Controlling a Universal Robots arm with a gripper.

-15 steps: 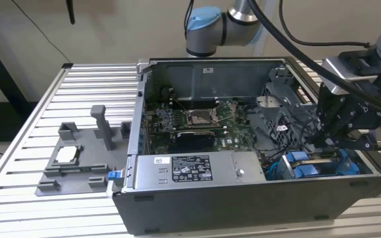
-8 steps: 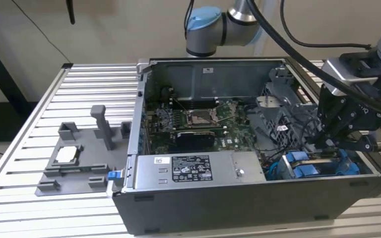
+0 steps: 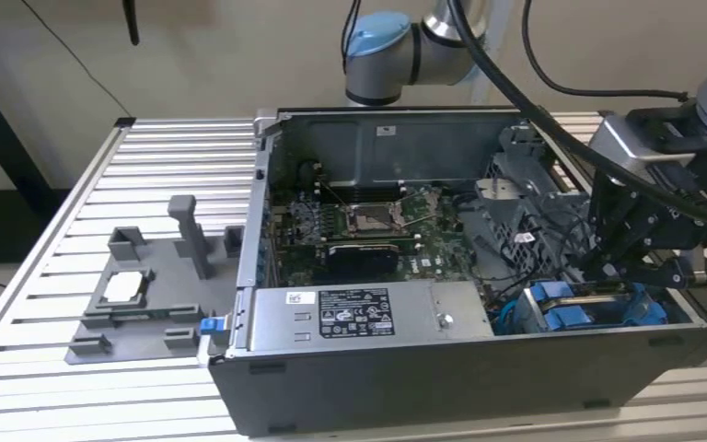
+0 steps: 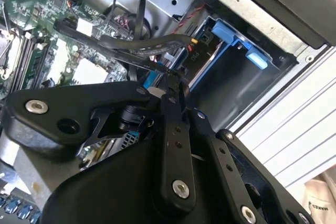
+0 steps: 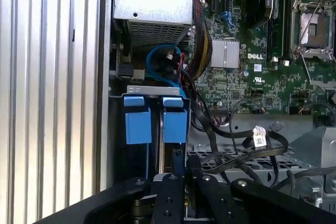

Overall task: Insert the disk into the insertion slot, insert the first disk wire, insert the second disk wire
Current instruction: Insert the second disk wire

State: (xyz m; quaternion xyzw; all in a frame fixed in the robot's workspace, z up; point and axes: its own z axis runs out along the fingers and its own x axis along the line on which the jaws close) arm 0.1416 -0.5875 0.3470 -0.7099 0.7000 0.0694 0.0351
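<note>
At the lower right of the exterior view, the disk (image 3: 589, 308) sits in the insertion slot (image 3: 574, 296) by the computer case (image 3: 477, 368) wall, with little room around. The gripper (image 3: 609, 267) hangs just above it from the bent arm (image 3: 661, 175), its fingers pressed together.

The gripper (image 4: 176, 85) is matt black metal with bright screw heads, while the disk (image 3: 593, 306) sits in glossy bright blue plastic, set in the dull grey sheet metal of the insertion slot (image 3: 538, 318). At about nine o'clock from the open case (image 3: 452, 368), whose outer panel is dark and matt, a fixture tray (image 3: 133, 313) of matt grey plastic lies on the ribbed, brushed aluminium table (image 3: 34, 276). The power supply box (image 3: 353, 318) is pale satin metal with a paper label, the motherboard (image 5: 252, 66) is green and slightly glossy, and black rubbery cables (image 5: 236, 135) cross it.
</note>
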